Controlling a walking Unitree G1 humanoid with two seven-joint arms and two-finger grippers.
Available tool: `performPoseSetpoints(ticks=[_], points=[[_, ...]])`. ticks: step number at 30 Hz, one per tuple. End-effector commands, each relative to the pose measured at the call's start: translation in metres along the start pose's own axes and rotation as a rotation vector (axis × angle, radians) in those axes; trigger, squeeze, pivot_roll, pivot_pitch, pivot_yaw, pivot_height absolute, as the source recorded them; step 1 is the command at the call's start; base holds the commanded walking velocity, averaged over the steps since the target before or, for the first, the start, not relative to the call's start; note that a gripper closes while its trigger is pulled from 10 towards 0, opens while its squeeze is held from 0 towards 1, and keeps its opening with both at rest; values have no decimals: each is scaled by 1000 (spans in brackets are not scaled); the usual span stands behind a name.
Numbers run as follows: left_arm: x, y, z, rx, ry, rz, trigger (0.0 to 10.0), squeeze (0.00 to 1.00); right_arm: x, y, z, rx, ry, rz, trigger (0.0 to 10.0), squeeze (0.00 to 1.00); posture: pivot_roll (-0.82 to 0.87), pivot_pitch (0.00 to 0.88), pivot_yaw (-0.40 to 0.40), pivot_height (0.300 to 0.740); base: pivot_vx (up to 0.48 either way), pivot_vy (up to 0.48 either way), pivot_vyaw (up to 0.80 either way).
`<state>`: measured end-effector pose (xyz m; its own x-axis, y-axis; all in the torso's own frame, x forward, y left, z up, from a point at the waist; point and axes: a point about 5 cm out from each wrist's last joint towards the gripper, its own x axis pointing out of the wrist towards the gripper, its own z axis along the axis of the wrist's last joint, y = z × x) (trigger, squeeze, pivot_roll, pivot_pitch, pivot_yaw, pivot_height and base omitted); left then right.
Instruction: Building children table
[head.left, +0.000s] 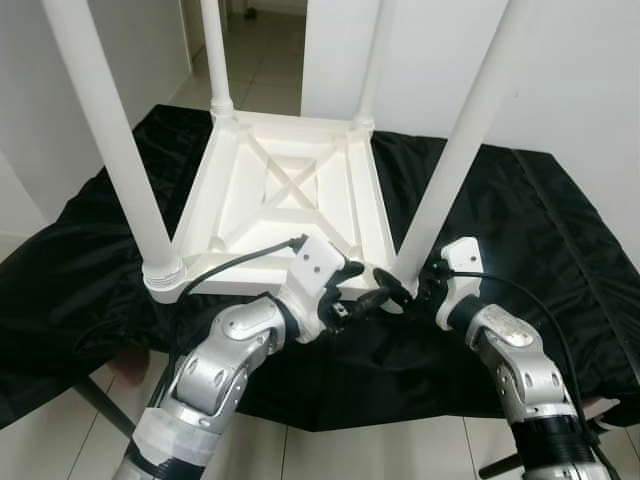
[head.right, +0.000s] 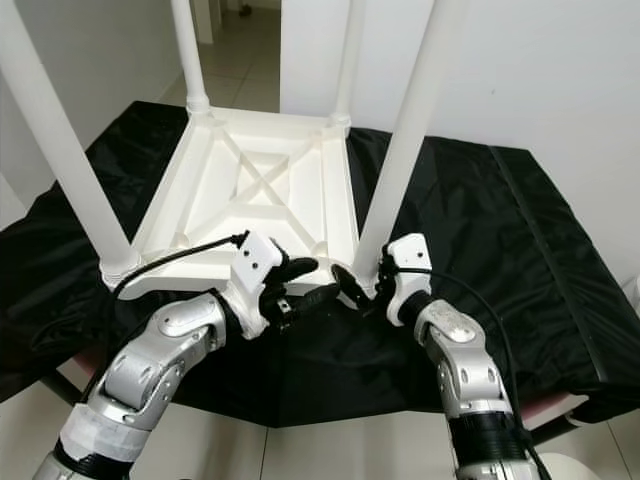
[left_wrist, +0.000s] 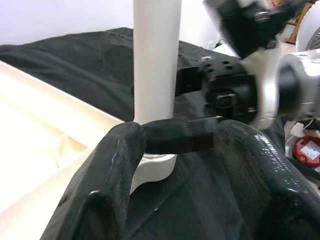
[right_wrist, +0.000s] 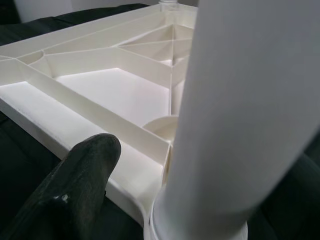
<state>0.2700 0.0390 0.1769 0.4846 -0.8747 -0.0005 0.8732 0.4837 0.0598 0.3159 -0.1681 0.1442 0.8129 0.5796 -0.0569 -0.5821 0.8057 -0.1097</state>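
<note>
the white table (head.left: 290, 200) lies upside down on a black cloth (head.left: 520, 230), four legs up. the right gripper (head.left: 428, 278) is open around the base of the near-right leg (head.left: 455, 160); the left gripper (head.left: 372, 296), fingers spread and holding nothing, reaches in just beside it. judged light, stiff, smooth plastic (likely slippery): grip low at the leg socket. the loose cloth could snag.

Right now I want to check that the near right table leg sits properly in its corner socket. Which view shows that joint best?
The left wrist view: the near right leg meets its socket collar beyond the left gripper. The right wrist view is too close to judge. In the eye views, both grippers partly cover that joint.
</note>
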Motion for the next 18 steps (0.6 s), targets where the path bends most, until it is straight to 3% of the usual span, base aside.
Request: performPoseSetpoints(ticks=[1,4,11,12,13,18], points=[[1,2,0,13,3,18,10000,0,2,2,-3,-11,9,32,10000,0,45,0,-46,740,0,0,0],[2,5,2,26,5,37,10000,0,16,-3,-4,-42,30,84,10000,0,64,0,-45,740,0,0,0],[3,7,4,36,7,51,10000,0,26,-3,-9,-54,62,145,10000,0,74,0,-48,740,0,0,0],[4,8,4,37,7,52,10000,0,28,-3,-11,-54,74,164,6118,0,77,0,-48,740,0,0,0],[5,7,4,41,7,54,10000,0,29,-3,-15,-62,93,185,0,0,80,0,-48,740,0,0,0],[5,7,5,48,7,55,10000,0,28,-3,-19,-63,103,205,0,0,83,0,-50,740,0,0,0]])
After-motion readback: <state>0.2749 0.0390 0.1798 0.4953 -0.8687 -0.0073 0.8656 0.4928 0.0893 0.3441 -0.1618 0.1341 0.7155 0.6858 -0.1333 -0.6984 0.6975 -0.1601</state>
